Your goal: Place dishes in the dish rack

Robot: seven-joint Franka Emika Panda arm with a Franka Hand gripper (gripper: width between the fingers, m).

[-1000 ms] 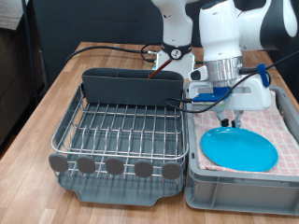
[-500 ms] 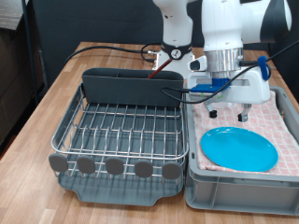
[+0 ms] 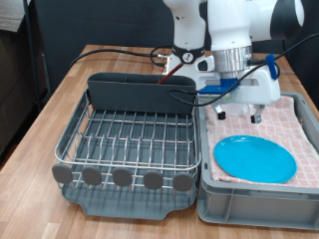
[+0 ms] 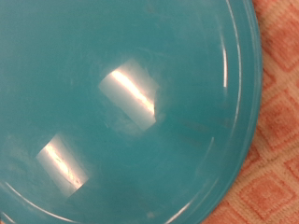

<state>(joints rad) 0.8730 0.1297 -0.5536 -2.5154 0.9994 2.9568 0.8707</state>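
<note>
While the arm hangs over the grey tub (image 3: 214, 194) lined with pink checked cloth (image 3: 299, 134), its pincer (image 3: 239, 117) hovers above the cloth, clear of everything. Its two short fingers (image 3: 219, 116) stand apart, with nothing between them.

Just below the pincer, toward the exterior view's bottom, the round bright-blue plate (image 3: 256, 158) lies flat on the cloth inside the tub, not touched by the fingers. Away from the pincer, toward the exterior view's left, the large silver wire dish rack (image 3: 128, 139) sits on its dark grey plastic tray, with a grey trough (image 3: 140, 92) at its far end and a row of round grey tabs (image 3: 122, 177) at its near end. No dish shows in it.

The wrist view, unlike the exterior view, shows none of the fingers; the blue plate (image 4: 121, 103) almost fills it, glossy with two bright glints, its raised rim curving past a strip of the pink cloth (image 4: 276, 131). Only the exterior view shows the rack, the tub and the wooden table (image 3: 55, 95).
</note>
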